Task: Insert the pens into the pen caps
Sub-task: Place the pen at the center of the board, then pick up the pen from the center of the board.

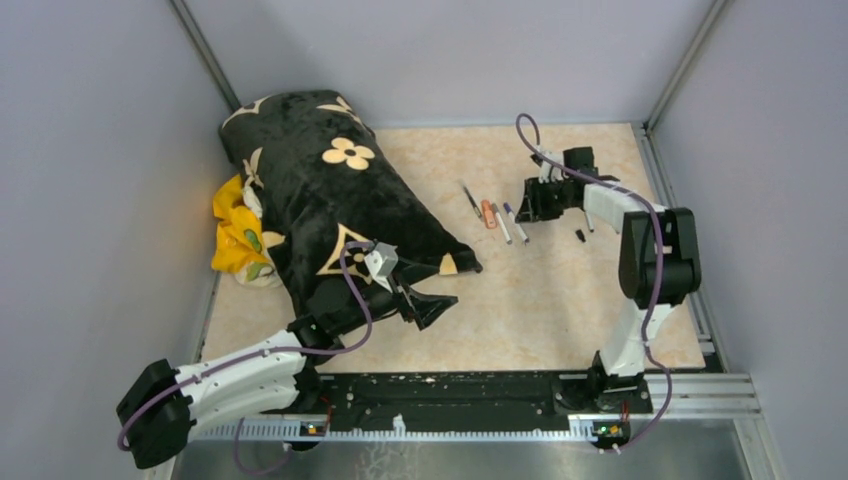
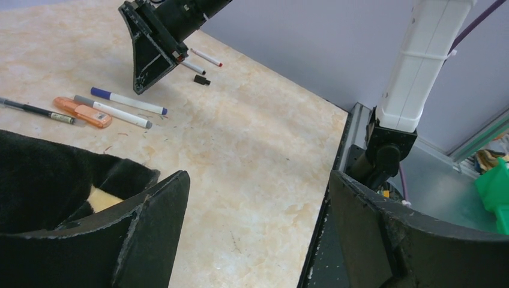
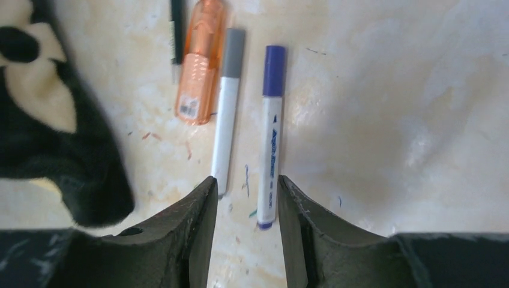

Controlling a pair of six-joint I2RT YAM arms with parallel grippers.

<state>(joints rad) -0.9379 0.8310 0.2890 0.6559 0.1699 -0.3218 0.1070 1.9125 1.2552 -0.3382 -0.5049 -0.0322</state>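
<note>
Four pens lie side by side on the marble-look table (image 1: 520, 300): a thin dark pen (image 3: 176, 30), an orange marker (image 3: 201, 60), a white marker with a grey cap (image 3: 227, 114) and a white marker with a purple cap (image 3: 271, 138). My right gripper (image 3: 246, 183) hovers open over their near ends, and the purple-capped marker's tail lies on the table between its fingers, close to the right one. A loose black cap (image 2: 201, 79) and a white pen with a red end (image 2: 206, 57) lie to the right of that gripper's fingers. My left gripper (image 2: 258, 180) stands wide open with nothing in it.
A black blanket with cream flower patterns (image 1: 320, 200) covers the left of the table, with a yellow cloth (image 1: 235, 235) at its left edge. Its corner (image 3: 48, 120) lies just left of the pens. A metal rail (image 1: 690, 395) runs along the near edge.
</note>
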